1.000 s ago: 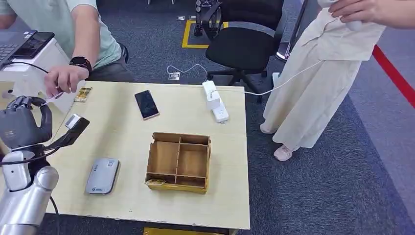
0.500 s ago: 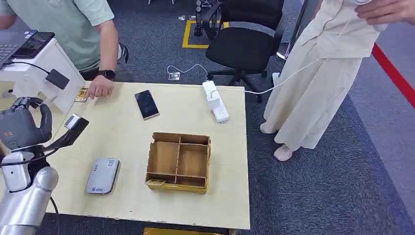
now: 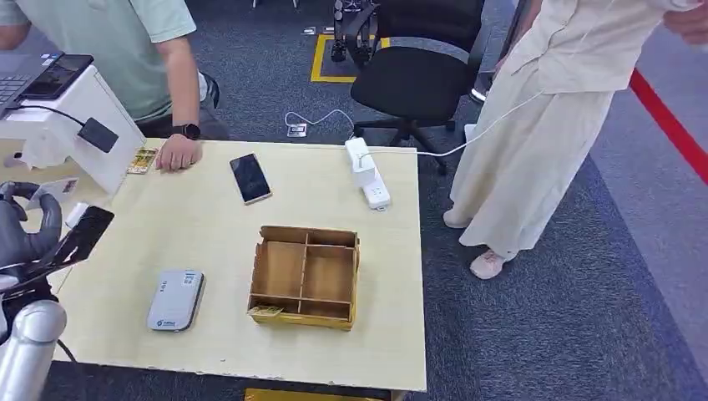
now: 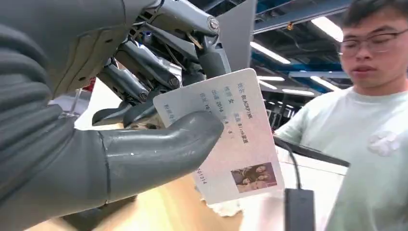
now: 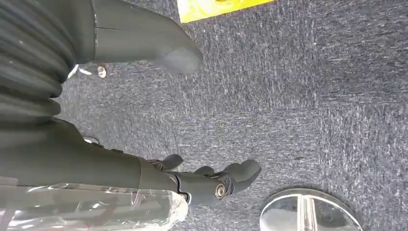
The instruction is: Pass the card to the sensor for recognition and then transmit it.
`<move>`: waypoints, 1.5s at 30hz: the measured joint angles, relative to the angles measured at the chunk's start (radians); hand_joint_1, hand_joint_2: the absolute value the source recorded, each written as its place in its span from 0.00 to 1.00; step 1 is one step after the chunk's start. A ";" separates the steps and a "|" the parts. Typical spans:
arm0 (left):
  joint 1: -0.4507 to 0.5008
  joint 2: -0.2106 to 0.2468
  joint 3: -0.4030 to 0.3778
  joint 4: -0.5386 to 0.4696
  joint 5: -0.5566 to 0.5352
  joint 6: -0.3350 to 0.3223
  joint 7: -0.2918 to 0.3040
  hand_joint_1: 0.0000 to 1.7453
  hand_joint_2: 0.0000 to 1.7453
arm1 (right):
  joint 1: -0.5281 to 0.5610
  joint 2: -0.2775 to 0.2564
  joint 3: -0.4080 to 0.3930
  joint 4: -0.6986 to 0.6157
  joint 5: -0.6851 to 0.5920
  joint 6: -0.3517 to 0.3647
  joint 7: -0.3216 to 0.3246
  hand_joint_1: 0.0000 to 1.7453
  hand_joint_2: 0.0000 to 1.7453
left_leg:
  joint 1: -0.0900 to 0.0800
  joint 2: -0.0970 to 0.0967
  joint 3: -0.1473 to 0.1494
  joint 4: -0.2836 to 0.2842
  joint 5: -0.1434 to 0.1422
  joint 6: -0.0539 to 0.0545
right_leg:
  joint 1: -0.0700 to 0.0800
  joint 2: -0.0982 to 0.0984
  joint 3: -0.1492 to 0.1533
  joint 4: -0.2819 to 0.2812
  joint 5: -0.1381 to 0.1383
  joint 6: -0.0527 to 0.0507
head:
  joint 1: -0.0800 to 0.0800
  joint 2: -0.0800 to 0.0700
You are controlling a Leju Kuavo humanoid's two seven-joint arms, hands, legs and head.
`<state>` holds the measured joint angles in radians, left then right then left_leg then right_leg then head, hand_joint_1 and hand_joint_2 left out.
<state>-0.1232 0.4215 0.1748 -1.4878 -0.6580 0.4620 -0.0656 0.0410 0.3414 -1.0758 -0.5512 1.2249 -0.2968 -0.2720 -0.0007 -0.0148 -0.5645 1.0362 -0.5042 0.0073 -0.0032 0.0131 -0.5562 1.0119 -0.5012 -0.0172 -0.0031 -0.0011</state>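
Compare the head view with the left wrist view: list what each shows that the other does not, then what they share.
Only the head view shows the grey sensor flat on the table, the compartmented wooden box, the phone, the white power strip, the office chair and the person in beige.

Only the left wrist view shows the card's printed face, with text and a small photo, pinched under the thumb.

Both show the left hand holding the card and the person in the green shirt beside the table.
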 joint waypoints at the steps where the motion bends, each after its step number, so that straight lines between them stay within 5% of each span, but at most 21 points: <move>1: 0.009 0.003 0.011 -0.007 0.006 -0.002 0.000 1.00 1.00 | 0.000 0.000 0.000 0.000 -0.001 0.000 0.000 0.00 1.00 | 0.000 0.000 0.000 0.000 0.000 0.000 | 0.000 0.000 0.000 0.000 0.000 0.000 | 0.000 0.000; 12: 0.099 0.018 0.123 -0.080 0.061 -0.055 -0.001 1.00 1.00 | 0.001 0.000 -0.001 -0.020 -0.023 -0.013 -0.024 0.00 1.00 | 0.000 0.000 0.000 0.000 0.000 0.000 | 0.000 0.000 0.000 0.000 0.000 0.000 | 0.000 0.000; 25: 0.187 0.018 0.149 -0.158 0.068 -0.175 0.008 1.00 1.00 | 0.016 0.002 0.040 -0.057 -0.101 -0.008 0.005 0.00 1.00 | 0.000 0.000 0.000 0.000 0.000 0.000 | 0.000 0.000 0.000 0.000 0.000 0.000 | 0.000 0.000; 30: 0.233 0.018 0.156 -0.209 0.082 -0.232 0.012 1.00 1.00 | 0.054 0.005 0.109 -0.087 -0.540 -0.110 0.145 0.00 1.00 | 0.000 -0.002 0.000 0.000 0.000 0.000 | 0.000 -0.002 0.000 0.000 0.000 0.000 | 0.000 0.000; 32: 0.231 0.018 0.156 -0.214 0.081 -0.250 0.011 1.00 1.00 | 0.069 0.006 0.171 -0.090 -0.602 -0.142 0.167 0.00 1.00 | 0.000 -0.002 -0.001 0.000 0.000 0.000 | 0.000 -0.002 -0.001 0.000 0.000 0.000 | 0.002 0.000; 38: 0.106 0.020 0.091 -0.172 0.061 -0.324 0.003 1.00 1.00 | -0.019 -0.028 0.183 0.052 -0.670 -0.266 0.057 0.00 1.00 | 0.000 -0.002 0.000 0.000 0.003 -0.001 | 0.000 -0.002 -0.001 0.000 0.002 0.001 | 0.001 0.000; 45: 0.029 0.048 0.013 -0.122 0.095 -0.386 0.024 1.00 1.00 | -0.063 -0.070 0.151 0.175 -0.694 -0.266 0.017 0.00 1.00 | 0.001 0.000 -0.001 0.000 0.004 -0.002 | 0.000 0.000 -0.001 0.000 0.005 -0.001 | 0.001 0.000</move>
<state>-0.0946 0.4699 0.1873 -1.6102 -0.5626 0.0762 -0.0412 -0.0220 0.2716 -0.9243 -0.3761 0.5306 -0.5631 -0.2548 -0.0002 -0.0148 -0.5651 1.0365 -0.5000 0.0058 -0.0028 0.0133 -0.5576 1.0116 -0.4966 -0.0182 -0.0023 -0.0008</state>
